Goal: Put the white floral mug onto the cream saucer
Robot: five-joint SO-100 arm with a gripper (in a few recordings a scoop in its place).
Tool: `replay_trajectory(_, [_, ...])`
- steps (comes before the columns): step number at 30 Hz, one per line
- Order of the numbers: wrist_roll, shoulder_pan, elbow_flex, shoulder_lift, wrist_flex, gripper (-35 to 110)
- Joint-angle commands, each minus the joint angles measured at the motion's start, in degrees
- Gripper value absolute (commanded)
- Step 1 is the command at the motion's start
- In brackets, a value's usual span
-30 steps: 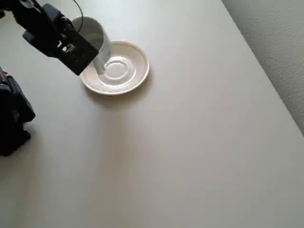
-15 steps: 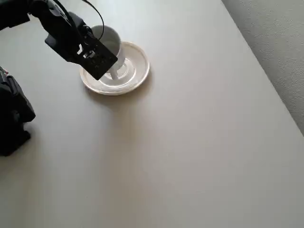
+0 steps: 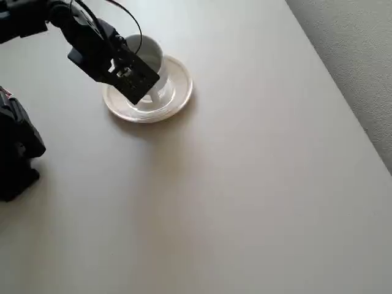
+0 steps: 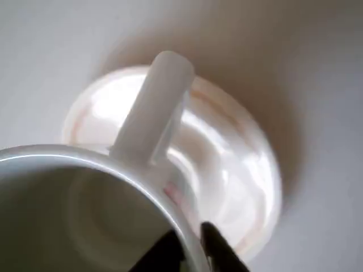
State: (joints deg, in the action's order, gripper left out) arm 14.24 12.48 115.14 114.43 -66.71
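Overhead view: gripper [image 3: 136, 86] holds the white floral mug [image 3: 147, 56] by its rim, over the far-left part of the cream saucer [image 3: 174, 92]; contact with the saucer cannot be told. Table [image 3: 245, 184] is matte and plain.

Wrist view: fingers [image 4: 218, 249] pinch the mug's wall. Handle [image 4: 154, 107] points away, above the glossy, ringed saucer well.

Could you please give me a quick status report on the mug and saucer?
Gripper shut on the white floral mug, pinching its rim. Mug over the cream saucer, contact unclear. Nothing in the way.
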Motion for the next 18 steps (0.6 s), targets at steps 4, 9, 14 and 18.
replay_trajectory(4, [1.49, -1.32, 0.62, 0.35, 2.29, -2])
replay_trajectory(9, [1.67, -1.58, 2.64, 0.79, 2.64, -2])
replay_trajectory(14, [1.76, -1.49, 3.52, 0.53, 3.78, -2])
replay_trajectory(18, [1.76, -0.97, 3.52, 0.26, 4.66, -2])
